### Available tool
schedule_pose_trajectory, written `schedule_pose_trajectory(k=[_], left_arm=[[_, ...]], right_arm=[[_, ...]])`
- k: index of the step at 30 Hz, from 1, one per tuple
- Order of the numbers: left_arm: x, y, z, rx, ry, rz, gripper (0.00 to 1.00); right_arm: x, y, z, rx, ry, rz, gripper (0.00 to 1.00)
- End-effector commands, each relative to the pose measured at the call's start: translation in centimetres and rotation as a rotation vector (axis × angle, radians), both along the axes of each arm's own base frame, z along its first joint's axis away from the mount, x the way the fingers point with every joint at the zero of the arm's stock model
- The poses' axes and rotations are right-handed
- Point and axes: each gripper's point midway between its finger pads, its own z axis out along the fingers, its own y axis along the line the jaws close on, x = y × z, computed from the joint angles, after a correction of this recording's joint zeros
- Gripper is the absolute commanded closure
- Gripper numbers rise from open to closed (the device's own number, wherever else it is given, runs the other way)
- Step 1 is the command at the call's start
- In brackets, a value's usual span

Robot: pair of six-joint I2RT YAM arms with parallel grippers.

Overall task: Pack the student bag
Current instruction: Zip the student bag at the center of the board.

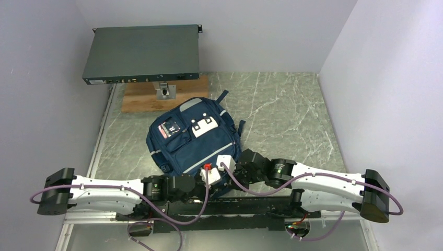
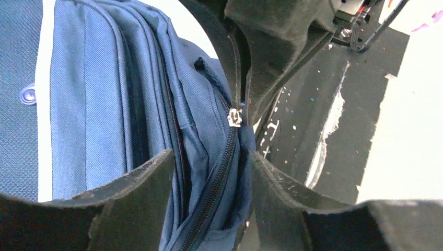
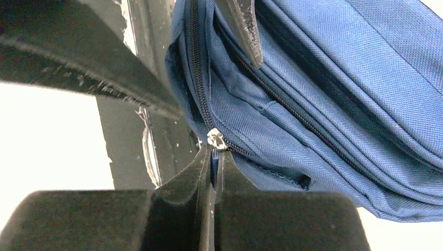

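Note:
The navy student bag [image 1: 193, 138] lies flat on the marbled table, its near edge at my grippers. My left gripper [image 1: 213, 180] straddles that edge; in the left wrist view [image 2: 213, 157] its fingers press the bag's fabric [image 2: 104, 104] and closed zipper line from both sides. My right gripper [image 1: 230, 171] is shut on the zipper's blue pull tab; in the right wrist view [image 3: 214, 152] the silver slider [image 3: 215, 139] sits just above its tips. The slider also shows in the left wrist view [image 2: 235, 116], under the right gripper's fingers [image 2: 266, 57].
A dark flat equipment box [image 1: 141, 52] stands on a bracket over a wooden board [image 1: 156, 99] at the back left. White walls close in on both sides. The black arm-mount rail [image 1: 240, 206] runs along the near edge.

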Motion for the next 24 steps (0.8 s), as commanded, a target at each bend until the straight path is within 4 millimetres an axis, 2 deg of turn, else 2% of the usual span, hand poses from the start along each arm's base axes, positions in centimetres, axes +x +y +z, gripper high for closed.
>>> schedule_pose_trajectory(k=[1,2,4,7,9,11,12,14,15,18,19,20,22,24], left_arm=[[1.3,-0.4,0.8,-0.070,-0.109,0.063,0.44],[1.2,-0.3,0.5,-0.055,-0.123,0.065,0.49],[1.5,0.1,-0.1,-0.023,-0.129,0.079,0.66],[1.1,0.3,-0.1,-0.032,-0.115,0.065,0.78],[0.7,0.6,-0.1,-0.042,-0.103,0.049,0.81],[0.3,0.7,-0.1,-0.056,-0.092,0.027,0.79],[0.1,0.8,-0.1,-0.067,-0.086,0.017,0.74],[-0.2,0.8,-0.5,-0.078,-0.078,0.004,0.55],[-0.1,0.7,-0.6,-0.080,-0.079,0.009,0.49],[0.1,0.5,-1.2,-0.066,-0.077,0.021,0.44],[0.2,0.5,-1.5,-0.065,-0.077,0.029,0.46],[0.5,0.7,-1.6,-0.066,-0.080,0.048,0.54],[1.0,1.4,-1.8,-0.060,-0.079,0.094,0.76],[2.1,3.0,-1.6,-0.056,-0.072,0.195,0.92]], right_arm=[[0.1,2.6,6.1,0.172,-0.154,0.173,1.00],[0.2,2.6,6.4,0.166,-0.172,0.189,1.00],[0.6,2.5,6.6,0.140,-0.200,0.209,1.00],[1.0,2.4,7.1,0.131,-0.213,0.220,1.00],[0.8,3.1,7.9,0.168,-0.200,0.246,1.00],[0.6,3.7,7.8,0.179,-0.180,0.264,1.00],[0.5,3.9,7.5,0.177,-0.168,0.270,1.00],[0.3,4.4,7.0,0.182,-0.145,0.283,1.00],[0.2,4.7,6.9,0.193,-0.137,0.281,1.00],[0.1,5.3,7.4,0.225,-0.129,0.288,1.00],[0.1,5.4,7.5,0.228,-0.126,0.294,1.00],[0.1,5.4,7.4,0.219,-0.125,0.295,1.00],[0.6,4.8,6.6,0.158,-0.137,0.283,1.00],[2.1,3.1,5.0,0.045,-0.172,0.228,1.00]])
